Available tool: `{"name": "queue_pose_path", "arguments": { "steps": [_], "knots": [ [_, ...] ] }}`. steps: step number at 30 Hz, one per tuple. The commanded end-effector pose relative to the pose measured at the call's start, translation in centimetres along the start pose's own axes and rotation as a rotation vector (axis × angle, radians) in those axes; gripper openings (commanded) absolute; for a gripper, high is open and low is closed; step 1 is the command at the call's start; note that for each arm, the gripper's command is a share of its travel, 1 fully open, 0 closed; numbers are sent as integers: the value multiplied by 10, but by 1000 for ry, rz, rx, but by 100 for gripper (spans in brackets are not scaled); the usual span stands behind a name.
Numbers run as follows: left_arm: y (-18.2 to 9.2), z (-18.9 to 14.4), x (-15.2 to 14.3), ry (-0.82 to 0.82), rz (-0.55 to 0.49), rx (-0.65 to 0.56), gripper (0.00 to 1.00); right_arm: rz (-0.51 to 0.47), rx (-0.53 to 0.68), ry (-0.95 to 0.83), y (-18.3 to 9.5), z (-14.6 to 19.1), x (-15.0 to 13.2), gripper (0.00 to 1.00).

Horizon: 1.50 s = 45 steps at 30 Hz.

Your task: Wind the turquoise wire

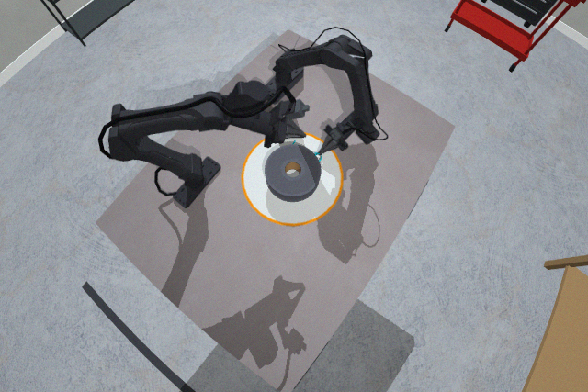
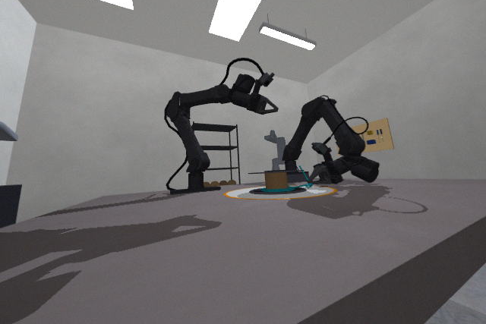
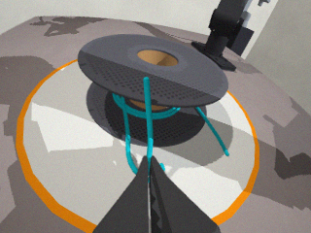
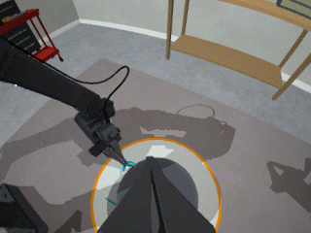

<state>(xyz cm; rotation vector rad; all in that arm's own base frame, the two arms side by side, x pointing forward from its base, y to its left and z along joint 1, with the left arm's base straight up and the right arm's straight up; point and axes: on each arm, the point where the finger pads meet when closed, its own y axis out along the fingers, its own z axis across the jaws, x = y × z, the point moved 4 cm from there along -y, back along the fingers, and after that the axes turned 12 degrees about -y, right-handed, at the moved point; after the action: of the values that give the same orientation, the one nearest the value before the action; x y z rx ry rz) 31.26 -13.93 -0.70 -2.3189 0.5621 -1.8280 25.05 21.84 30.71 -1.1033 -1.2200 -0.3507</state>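
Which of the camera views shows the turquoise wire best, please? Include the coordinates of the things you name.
The left wrist view: the turquoise wire (image 1: 319, 156) (image 2: 304, 174) (image 3: 148, 112) (image 4: 128, 164) appears there around the core, with loose lengths outside. The top and right wrist views show only small pieces; the exterior shows a low coil and a raised strand.
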Motion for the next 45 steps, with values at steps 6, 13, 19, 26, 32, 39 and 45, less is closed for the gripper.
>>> {"name": "queue_pose_path", "arguments": {
  "steps": [6,13,19,26,32,39,45],
  "knots": [
    [-5,-2,4,23,9,13,0,291,-62,130,22,-1,-40,0],
    [-5,-2,4,23,9,13,0,560,-99,228,39,1,-63,0],
    [-5,-2,4,23,9,13,0,760,-126,301,53,2,-94,0],
    [-5,-2,4,23,9,13,0,892,-144,349,64,3,-103,0],
    [-5,-2,4,23,9,13,0,999,-158,388,73,4,-110,0],
    [-5,-2,4,23,9,13,0,1050,-165,406,76,3,-114,0],
    [-5,-2,4,23,9,13,0,1061,-166,410,79,2,-109,0]
  ]
}}
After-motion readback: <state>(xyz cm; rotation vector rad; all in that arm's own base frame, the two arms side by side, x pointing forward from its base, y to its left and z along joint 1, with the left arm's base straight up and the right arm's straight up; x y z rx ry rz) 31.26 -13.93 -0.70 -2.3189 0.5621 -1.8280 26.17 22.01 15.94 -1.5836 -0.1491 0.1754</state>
